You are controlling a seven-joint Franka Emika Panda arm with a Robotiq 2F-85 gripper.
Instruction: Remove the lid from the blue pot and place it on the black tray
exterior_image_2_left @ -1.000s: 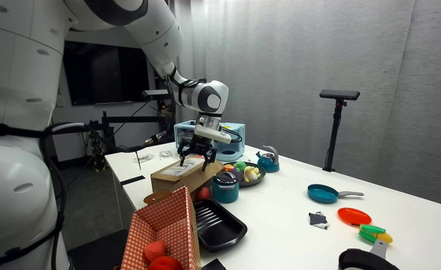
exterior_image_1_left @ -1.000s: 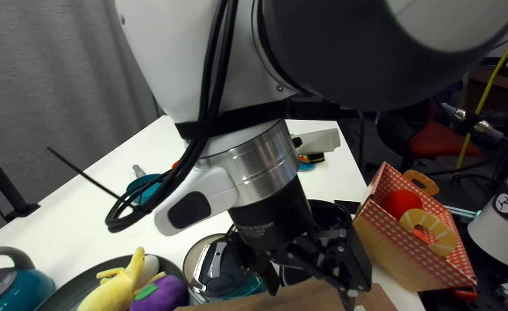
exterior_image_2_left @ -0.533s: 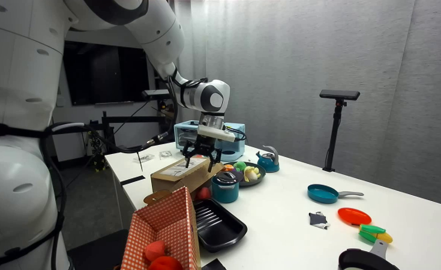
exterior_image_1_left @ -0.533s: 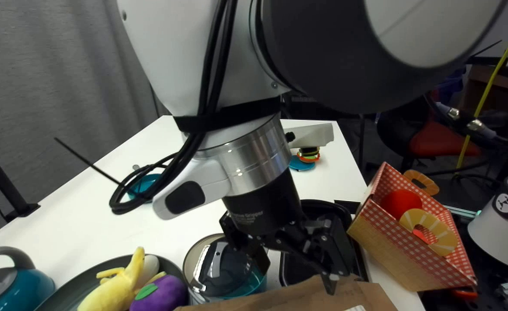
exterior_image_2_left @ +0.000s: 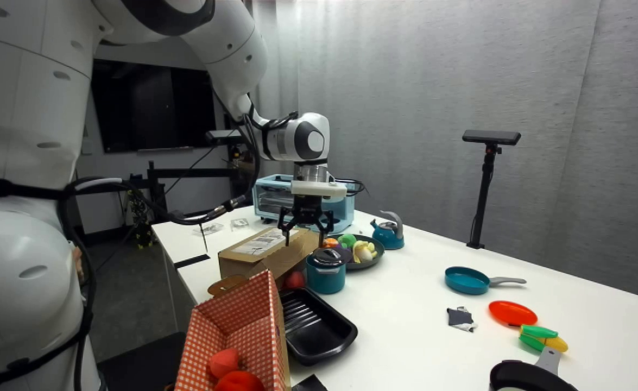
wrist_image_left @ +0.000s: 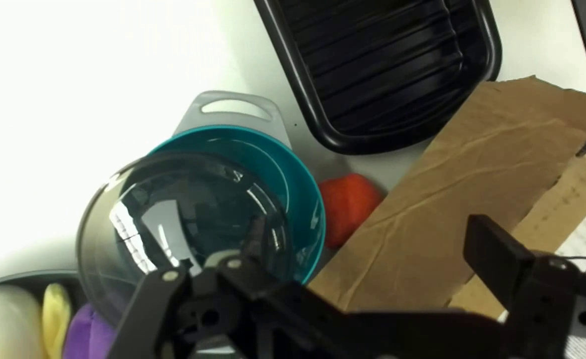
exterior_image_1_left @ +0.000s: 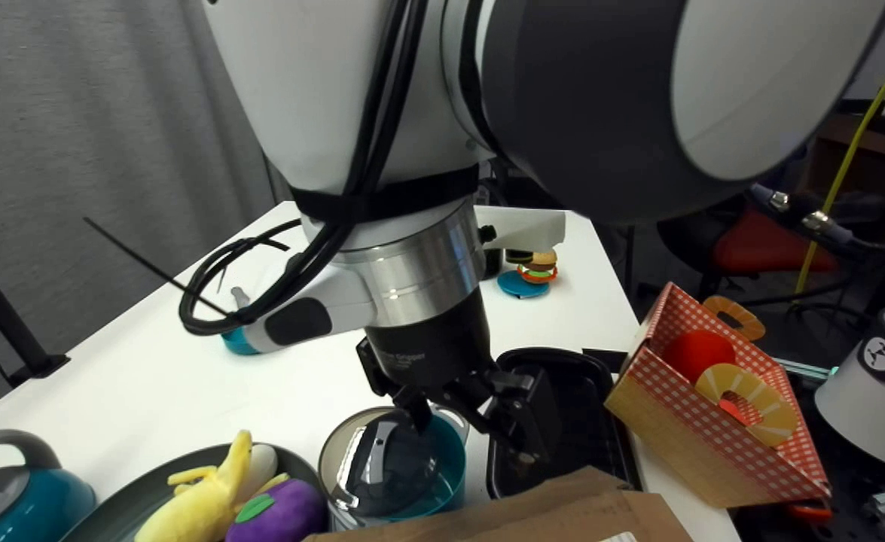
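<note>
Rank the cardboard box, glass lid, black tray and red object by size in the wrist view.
Cardboard box: largest
Glass lid and black tray: too alike to rank; tray cut off by the frame
Red object: smallest

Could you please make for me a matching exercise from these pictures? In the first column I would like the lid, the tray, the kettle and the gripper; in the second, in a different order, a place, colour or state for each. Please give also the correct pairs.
Column 1
1. Lid
2. Tray
3. Kettle
4. Gripper

Column 2
A. Blue-green, with a grey handle
B. Open, holding nothing
C. Off-centre on the blue pot, leaving part uncovered
D. Black, beside the checkered box

Right pairs: 1-C; 2-D; 3-A; 4-B
</note>
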